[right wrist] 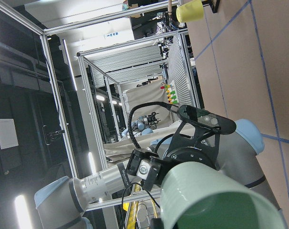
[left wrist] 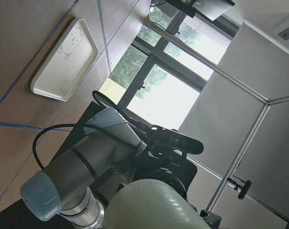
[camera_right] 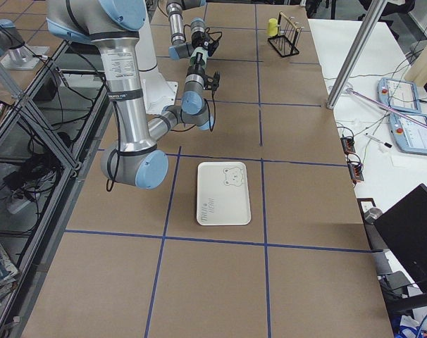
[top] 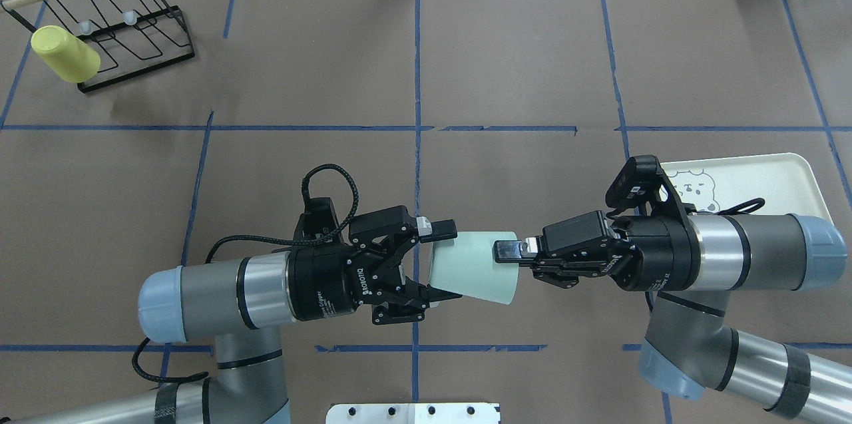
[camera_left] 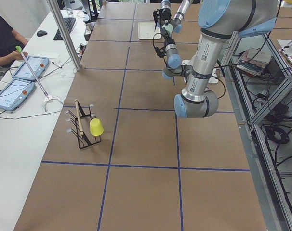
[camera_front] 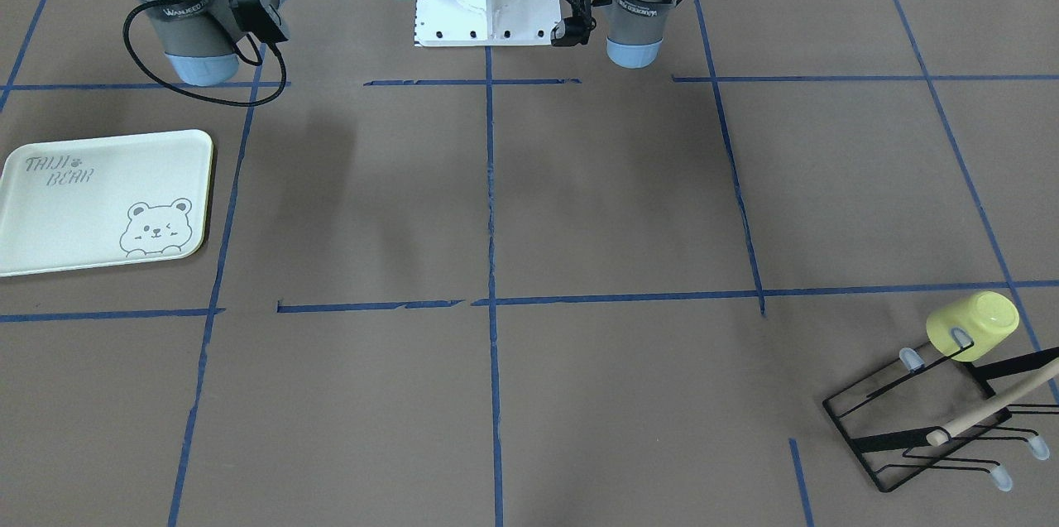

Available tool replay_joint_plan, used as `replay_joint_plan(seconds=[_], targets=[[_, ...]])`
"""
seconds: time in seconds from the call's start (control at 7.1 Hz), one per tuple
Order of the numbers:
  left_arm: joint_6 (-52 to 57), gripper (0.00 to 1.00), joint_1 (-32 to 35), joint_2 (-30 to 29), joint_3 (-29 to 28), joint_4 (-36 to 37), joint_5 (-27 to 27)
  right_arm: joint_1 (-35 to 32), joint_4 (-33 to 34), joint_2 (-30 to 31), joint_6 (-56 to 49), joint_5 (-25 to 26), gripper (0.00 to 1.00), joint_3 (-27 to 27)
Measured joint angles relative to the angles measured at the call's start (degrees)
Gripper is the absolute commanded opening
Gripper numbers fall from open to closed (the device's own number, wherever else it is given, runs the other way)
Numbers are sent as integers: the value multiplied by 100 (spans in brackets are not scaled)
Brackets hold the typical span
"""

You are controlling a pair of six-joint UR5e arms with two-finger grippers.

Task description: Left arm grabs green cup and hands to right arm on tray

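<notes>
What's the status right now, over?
Left pincer releases green cup at base; right pincer pinches its rim. Cup mid-air, away from tray. Path looks open.

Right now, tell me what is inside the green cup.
In the right wrist view the green cup is tipped sideways, mouth toward the camera. The inner wall that shows is bare green, with nothing in it. The picture's edge cuts off the mouth's lower part, so the bottom is unseen.
</notes>
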State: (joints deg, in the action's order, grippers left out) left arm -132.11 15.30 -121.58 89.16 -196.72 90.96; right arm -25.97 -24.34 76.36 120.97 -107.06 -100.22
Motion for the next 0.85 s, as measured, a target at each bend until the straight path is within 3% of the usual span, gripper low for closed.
replay_joint_plan(seconds=[0.42, 0.85], targets=[[36, 100, 109, 31, 25, 19, -27, -34, -177, 87, -63, 107, 0, 281], [55, 100, 390, 98, -62, 99, -139, -144, -288, 741, -309, 1040, 0, 431]])
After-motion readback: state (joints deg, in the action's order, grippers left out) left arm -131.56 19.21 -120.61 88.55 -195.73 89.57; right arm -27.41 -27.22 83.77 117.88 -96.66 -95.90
